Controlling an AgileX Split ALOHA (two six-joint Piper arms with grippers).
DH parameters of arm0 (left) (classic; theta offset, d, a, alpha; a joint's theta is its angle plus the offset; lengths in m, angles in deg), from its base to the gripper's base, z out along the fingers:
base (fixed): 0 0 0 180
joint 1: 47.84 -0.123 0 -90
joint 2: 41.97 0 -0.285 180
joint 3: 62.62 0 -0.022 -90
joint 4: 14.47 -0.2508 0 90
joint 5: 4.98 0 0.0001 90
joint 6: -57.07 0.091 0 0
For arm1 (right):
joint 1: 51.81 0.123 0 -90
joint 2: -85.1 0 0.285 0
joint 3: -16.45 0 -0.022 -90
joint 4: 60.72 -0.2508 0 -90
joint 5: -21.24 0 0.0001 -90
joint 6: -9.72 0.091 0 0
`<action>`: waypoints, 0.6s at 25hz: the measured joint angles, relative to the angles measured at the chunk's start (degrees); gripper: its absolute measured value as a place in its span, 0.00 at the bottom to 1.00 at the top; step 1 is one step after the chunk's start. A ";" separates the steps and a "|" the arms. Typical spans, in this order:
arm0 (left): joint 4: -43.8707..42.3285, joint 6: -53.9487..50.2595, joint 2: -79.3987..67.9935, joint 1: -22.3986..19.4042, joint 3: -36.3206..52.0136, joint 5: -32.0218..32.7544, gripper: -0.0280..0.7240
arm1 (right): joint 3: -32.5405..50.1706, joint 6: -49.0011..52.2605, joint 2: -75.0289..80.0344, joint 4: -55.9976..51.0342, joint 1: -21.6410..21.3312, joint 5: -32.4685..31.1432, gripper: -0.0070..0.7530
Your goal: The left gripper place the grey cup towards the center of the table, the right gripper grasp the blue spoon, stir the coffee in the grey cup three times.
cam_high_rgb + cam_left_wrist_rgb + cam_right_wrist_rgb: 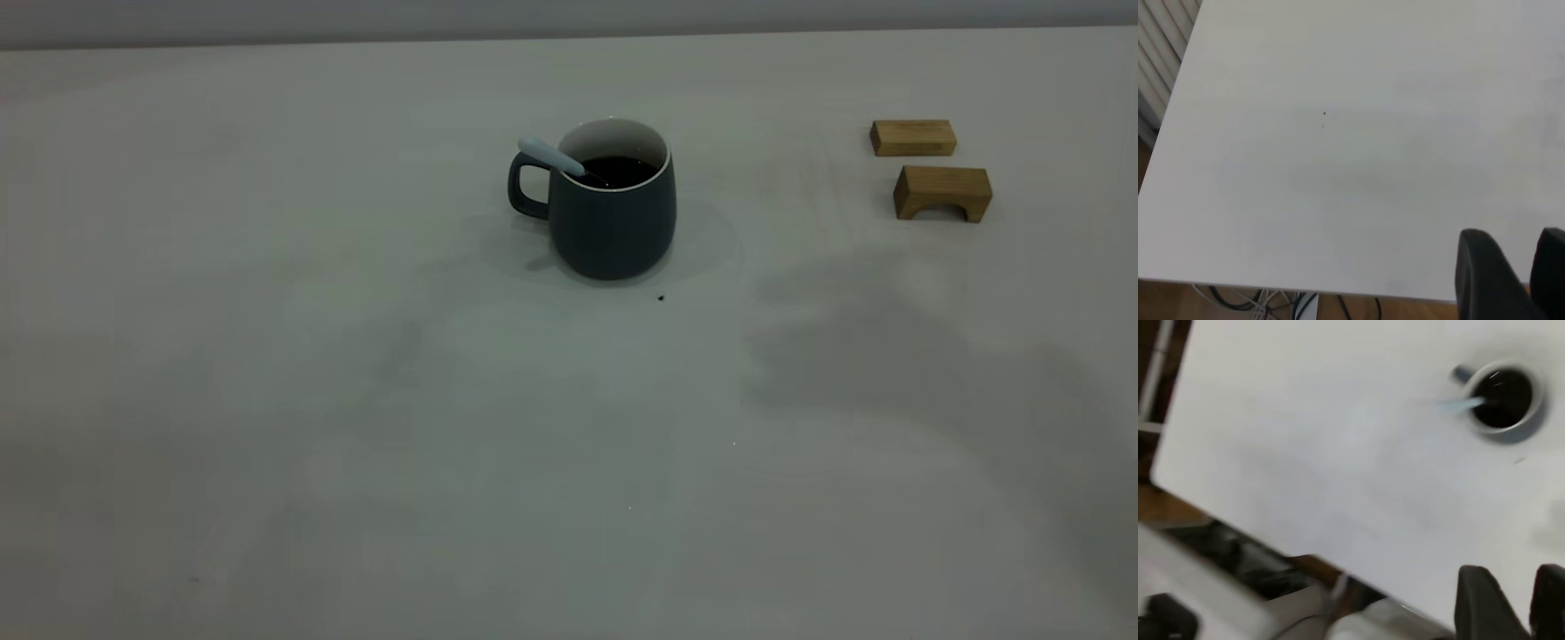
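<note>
The blue spoon (553, 158) is leaning handle-left in the grey cup (612, 222), lying well away from the right gripper (1511, 600), whose fingers are sitting slightly parted and empty.

dim exterior, soft shadows, right wrist blurred

A: Ext cam? 
B: Low-ish, off the rig, looks down across the table (356, 427) twd the far edge; grey cup (612, 222) mid-frame, fairly near.
A: Left wrist?
B: High over bare tabletop, table edge near; its own left gripper (1511, 267) at frame edge.
A: Right wrist?
B: Also high, tilted, right gripper (1508, 600) in corner. Shares cup + blue spoon (1457, 405) w/ ext view.
</note>
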State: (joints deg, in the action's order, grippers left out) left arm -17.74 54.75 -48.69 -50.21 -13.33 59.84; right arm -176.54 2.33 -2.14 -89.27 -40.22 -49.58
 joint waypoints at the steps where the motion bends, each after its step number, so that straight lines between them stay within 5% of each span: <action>1: 0.00 0.00 0.00 0.00 0.00 0.00 0.36 | 0.00 -0.06 -1.85 1.65 0.00 -0.07 0.30; 7: 0.00 0.00 0.00 0.00 0.00 0.00 0.36 | 3.53 0.80 -13.84 11.34 0.00 -0.07 0.30; 15: 0.00 0.00 0.00 0.00 0.00 0.00 0.36 | 20.50 0.80 -35.60 14.10 -0.38 -0.07 0.31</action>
State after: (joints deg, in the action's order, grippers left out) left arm -17.74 54.75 -48.69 -50.21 -13.33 59.84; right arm -156.04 3.13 -37.74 -75.17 -40.60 -49.65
